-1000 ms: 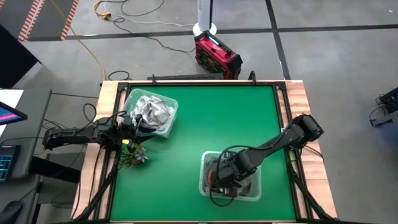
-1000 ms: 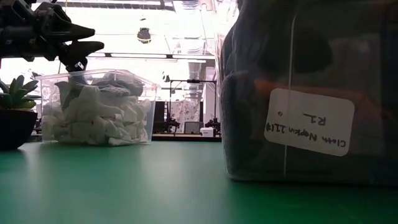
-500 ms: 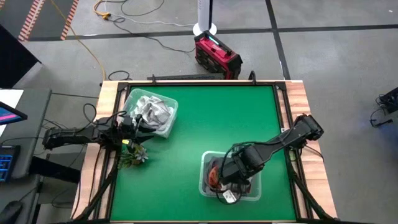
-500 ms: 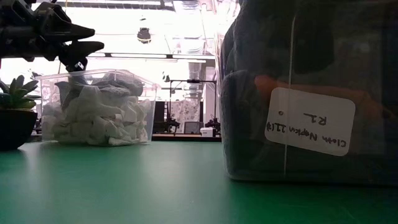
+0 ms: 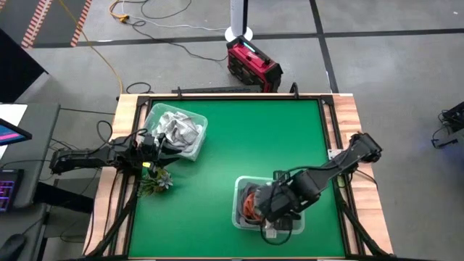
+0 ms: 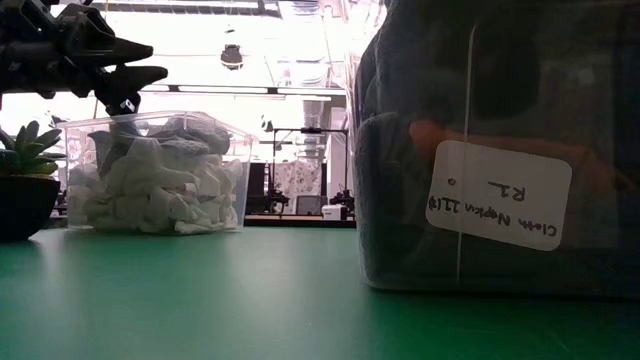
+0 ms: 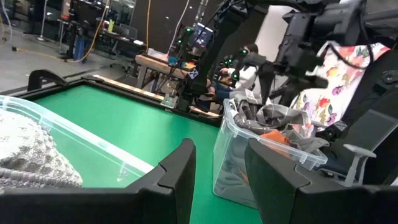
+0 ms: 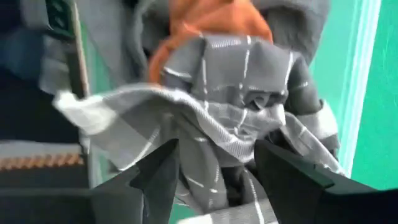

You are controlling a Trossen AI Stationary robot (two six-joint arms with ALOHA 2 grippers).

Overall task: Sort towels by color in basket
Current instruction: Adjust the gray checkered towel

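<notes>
The right basket [image 5: 238, 217] near the table's front holds dark towels: a grey checked towel [image 8: 230, 93] on top, a rust orange towel [image 5: 251, 204] beside it and dark grey cloth. My right gripper [image 8: 217, 162] hangs above this pile, pointing down, open, with the checked towel below its fingers. The left basket [image 5: 197, 147] at the far left holds white and light grey towels [image 6: 150, 185]. My left gripper [image 7: 221, 155] waits open and level beside the left basket, with nothing between its fingers.
A small potted plant [image 5: 156, 181] stands at the table's left edge, just nearer than the left arm. The right basket fills the low view's right half with a white label [image 6: 498, 195]. Open green table [image 5: 254, 145] lies between the two baskets.
My right gripper has risen above the right basket and drifted a little toward the table's right edge. The rust orange towel now shows more beside it in the basket.
</notes>
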